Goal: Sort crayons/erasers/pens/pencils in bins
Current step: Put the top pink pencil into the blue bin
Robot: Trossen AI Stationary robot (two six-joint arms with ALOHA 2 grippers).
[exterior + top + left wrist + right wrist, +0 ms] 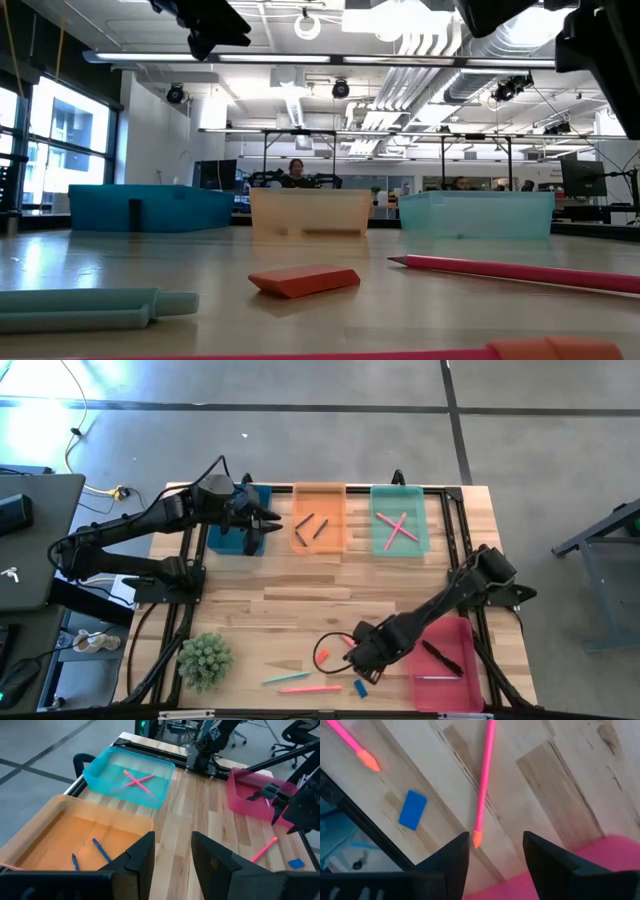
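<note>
Right gripper (366,663) low over the near table beside the red bin (445,685), fingers (452,857) parted and empty above a pink pencil (484,782), blue eraser (413,809) nearby. Left gripper (268,520) far left between blue bin (228,540) and orange bin (321,525), open, empty

4 bins (407,515), 2 grippers (366,660)

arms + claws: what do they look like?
Both arms are dark, near black, built of slim links and chunkier joint housings. The left claw and right claw each have two broad, flat, matte black fingers with angular tips. Small pale markings visible on the right claw's housing.
</note>
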